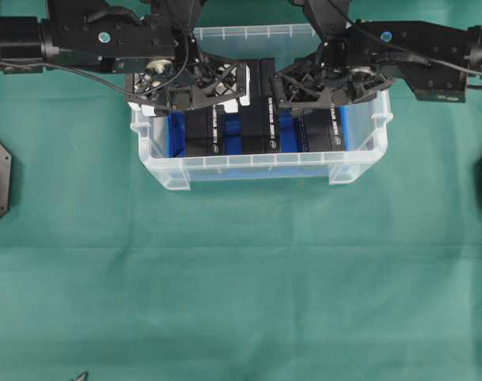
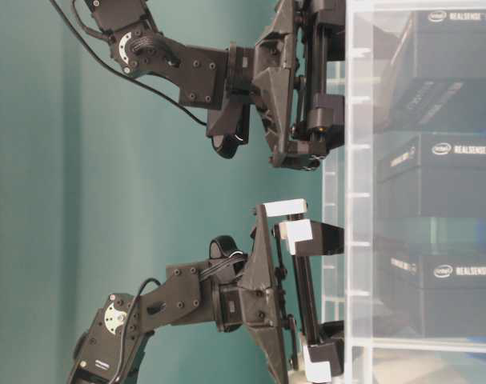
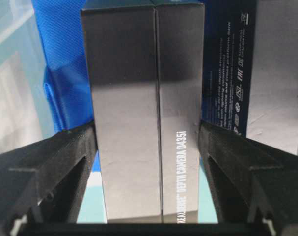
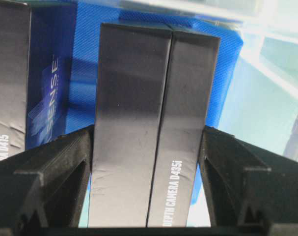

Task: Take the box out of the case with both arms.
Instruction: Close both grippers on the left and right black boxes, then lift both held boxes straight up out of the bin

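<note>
A green cloth-covered table [image 1: 241, 278] fills the near part of the overhead view, bare up to the translucent clear plastic rectangular case [image 1: 256, 168] with a ribbed rim, which sits at the far middle with a blue sheet lining [image 1: 174, 135] inside. Three black cardboard boxes stand on edge in the case, side by side: the left black box [image 1: 205, 131], the middle black box [image 1: 259, 119] and the right black box [image 1: 320, 131]. The left black lattice gripper [image 1: 194, 89], which carries white parts, reaches down over the left box; in its wrist view the box [image 3: 144, 113] fills the space between the two black fingers [image 3: 65, 162], both pads pressed against its narrow sides, so the jaws are clamped on it. The right black lattice gripper [image 1: 320, 86] comes down over the right box in the same way; its wrist view shows that box [image 4: 153, 123], printed with white lettering, pinched between the fingers [image 4: 227, 167] with no gap on either side. Both gripped boxes are inside the case, against the blue lining. The table-level view shows both grippers [image 2: 307, 296] [image 2: 307, 88] at the case wall [image 2: 359, 200], with the boxes dimly visible through the plastic.
</note>
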